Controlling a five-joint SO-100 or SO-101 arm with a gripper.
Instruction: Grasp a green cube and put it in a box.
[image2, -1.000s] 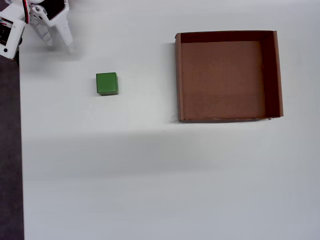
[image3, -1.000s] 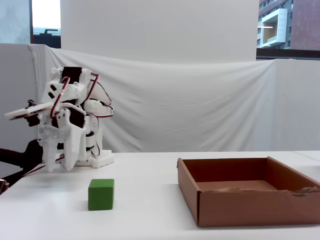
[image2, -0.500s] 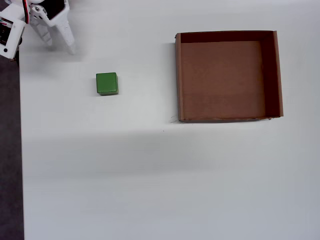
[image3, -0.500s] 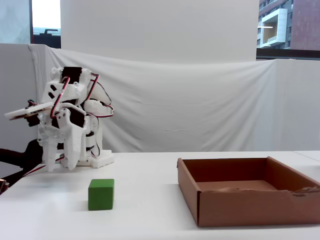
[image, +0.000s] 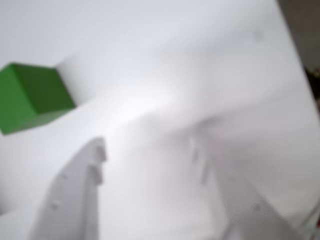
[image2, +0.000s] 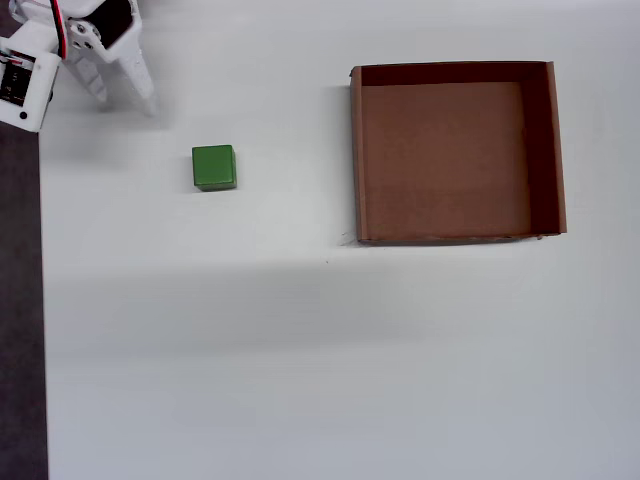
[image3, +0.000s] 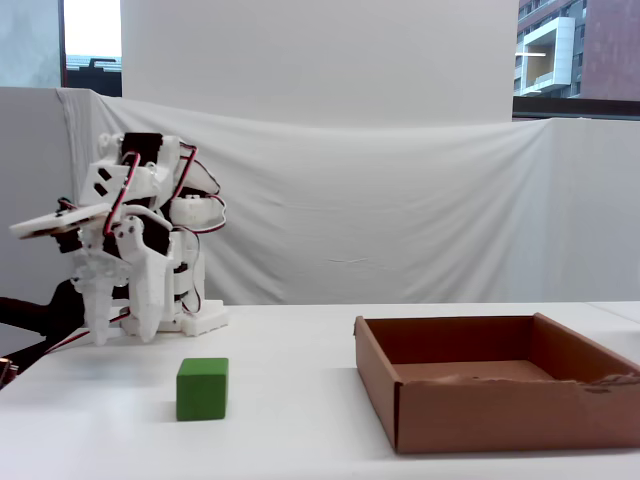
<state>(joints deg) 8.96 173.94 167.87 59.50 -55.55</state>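
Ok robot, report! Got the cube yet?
Gripper open, empty, near base. Cube untouched on table. Box empty. Nothing in the way.

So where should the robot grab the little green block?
Best from above, with the fingers closing on two opposite flat sides of the small bright-green cube. It sits flat and square on the white table with nothing around it.
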